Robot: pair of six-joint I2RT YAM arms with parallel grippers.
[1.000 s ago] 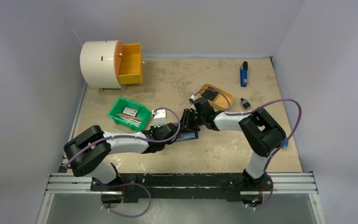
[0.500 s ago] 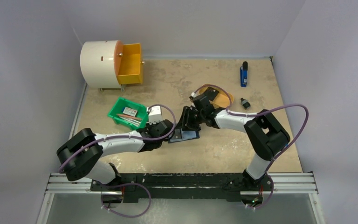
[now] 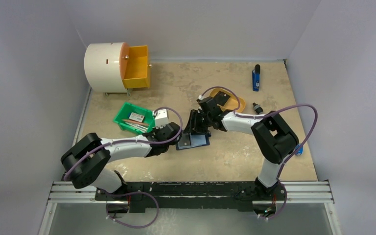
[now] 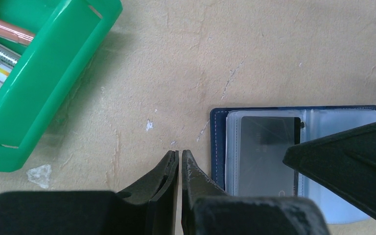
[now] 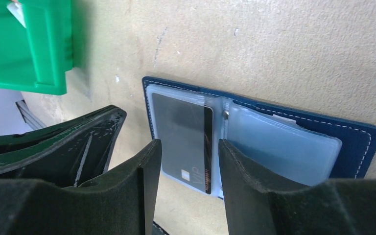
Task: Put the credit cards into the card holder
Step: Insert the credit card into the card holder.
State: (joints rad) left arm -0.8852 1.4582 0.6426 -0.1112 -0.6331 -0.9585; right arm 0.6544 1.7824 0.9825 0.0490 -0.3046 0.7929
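Observation:
The navy card holder (image 3: 194, 141) lies open and flat on the table, its clear sleeves facing up. A dark credit card (image 5: 181, 131) sits in the left sleeve; it also shows in the left wrist view (image 4: 267, 147). My left gripper (image 4: 180, 154) is shut and empty, its tips on the table just left of the holder's blue edge (image 4: 217, 147). My right gripper (image 5: 188, 143) is open and hovers over the card, one finger on each side of it, gripping nothing. In the top view the two grippers, left (image 3: 173, 134) and right (image 3: 196, 129), meet at the holder.
A green bin (image 3: 137, 119) with cards and pens stands just left of the grippers, close to my left wrist (image 4: 39, 83). A mustard oval tray (image 3: 228, 100) lies behind my right arm. A white drum with an orange drawer (image 3: 136, 66) stands at the back left. A blue object (image 3: 256, 78) lies at the back right.
My left gripper has drawn back to the left, off the holder and onto the table beside it. The open holder now shows more fully. The right gripper has stayed over it, shifting slightly left.

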